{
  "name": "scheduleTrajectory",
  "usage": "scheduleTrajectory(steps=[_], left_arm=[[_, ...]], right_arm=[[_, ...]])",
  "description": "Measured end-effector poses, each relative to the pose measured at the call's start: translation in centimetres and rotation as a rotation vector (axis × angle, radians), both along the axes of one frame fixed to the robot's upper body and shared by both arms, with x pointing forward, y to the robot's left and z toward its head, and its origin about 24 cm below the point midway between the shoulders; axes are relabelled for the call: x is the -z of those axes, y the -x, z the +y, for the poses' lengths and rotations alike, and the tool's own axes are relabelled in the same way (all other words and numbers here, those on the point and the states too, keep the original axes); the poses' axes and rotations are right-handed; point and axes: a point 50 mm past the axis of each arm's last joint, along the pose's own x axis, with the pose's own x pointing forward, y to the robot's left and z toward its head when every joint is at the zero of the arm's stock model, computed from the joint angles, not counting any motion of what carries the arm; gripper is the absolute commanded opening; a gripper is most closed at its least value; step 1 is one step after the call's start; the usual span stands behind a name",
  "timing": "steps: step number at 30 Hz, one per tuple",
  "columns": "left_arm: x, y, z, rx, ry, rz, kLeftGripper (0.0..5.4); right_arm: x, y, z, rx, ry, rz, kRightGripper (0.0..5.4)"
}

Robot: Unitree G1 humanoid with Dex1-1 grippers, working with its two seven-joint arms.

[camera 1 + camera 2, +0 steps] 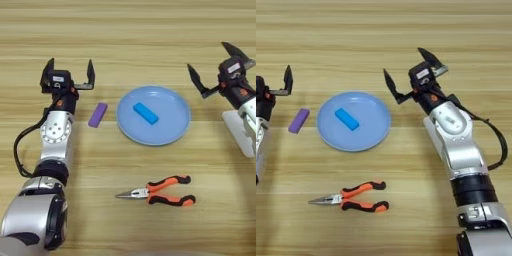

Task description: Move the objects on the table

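Observation:
A small flat purple block lies on the wooden table, just left of a round light-blue plate. Needle-nose pliers with orange-and-black handles lie nearer the front, their steel tip pointing left. My left gripper stands open above and to the left of the purple block, holding nothing. Right of the plate, my right gripper is open and empty, its fingers spread wide.
A small blue rectangular block lies inside the plate. A black cable loops beside my left forearm, and another runs along my right forearm.

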Motion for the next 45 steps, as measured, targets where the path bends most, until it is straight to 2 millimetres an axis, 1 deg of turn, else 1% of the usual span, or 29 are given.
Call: scheduleTrajectory(steps=[5,10,13,17,19,23,32,41,45], left_arm=[[0.0,0.0,-0.1,0.002,-0.005,0.001,5.38],[0.0,0.0,-0.2,0.006,-0.005,0.0,5.38],[0.0,0.0,-0.4,0.01,-0.004,-0.001,5.38],[0.1,0.0,-0.5,0.012,-0.003,0.0,5.38],[0.1,0.0,-0.5,0.013,-0.003,-0.001,5.38],[0.1,0.0,-0.5,0.013,-0.002,-0.002,5.38],[0.1,0.0,-0.6,0.014,0.002,-0.002,5.38],[0.1,0.0,-0.6,0.015,0.003,-0.002,5.38],[0.1,0.0,-0.6,0.015,0.003,-0.002,5.38]], right_arm=[[0.5,-0.7,1.2,-0.105,0.179,0.073,5.4],[0.2,-1.5,1.3,-0.192,0.321,0.117,5.4],[0.0,-1.9,1.6,-0.249,0.372,0.149,5.4],[0.7,-2.5,2.0,-0.301,0.44,0.207,5.4],[1.7,-2.4,2.3,-0.345,0.475,0.259,5.4],[2.9,-2.2,2.5,-0.382,0.507,0.311,5.4],[5.0,-1.7,3.4,-0.431,0.476,0.388,5.4],[6.7,-0.9,3.6,-0.468,0.45,0.49,5.4],[6.7,-0.8,3.7,-0.483,0.445,0.515,5.4]])
